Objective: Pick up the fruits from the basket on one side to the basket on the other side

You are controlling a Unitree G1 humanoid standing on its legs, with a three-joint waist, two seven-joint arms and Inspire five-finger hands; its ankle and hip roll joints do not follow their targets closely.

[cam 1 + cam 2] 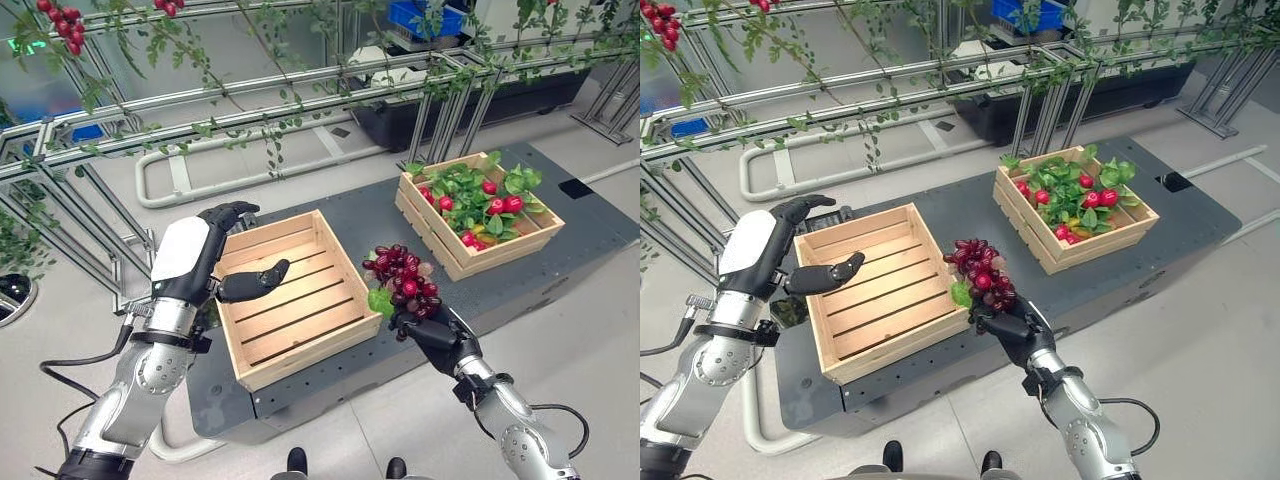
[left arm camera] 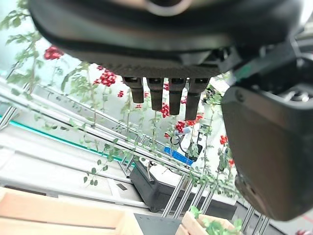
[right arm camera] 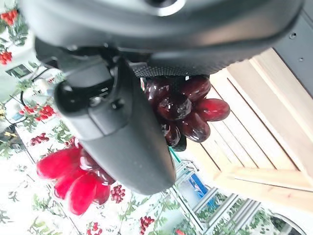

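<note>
While its fingers curl round a bunch of red grapes (image 1: 403, 280), the right hand (image 1: 436, 335) holds it up between the empty wooden crate (image 1: 285, 297) and the fruit-filled crate (image 1: 478, 212). The left hand (image 1: 215, 260) hovers open over the empty crate's edge.

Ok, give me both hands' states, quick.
Left hand: open, holding nothing, over the empty crate.
Right hand: shut on the grape bunch.
</note>
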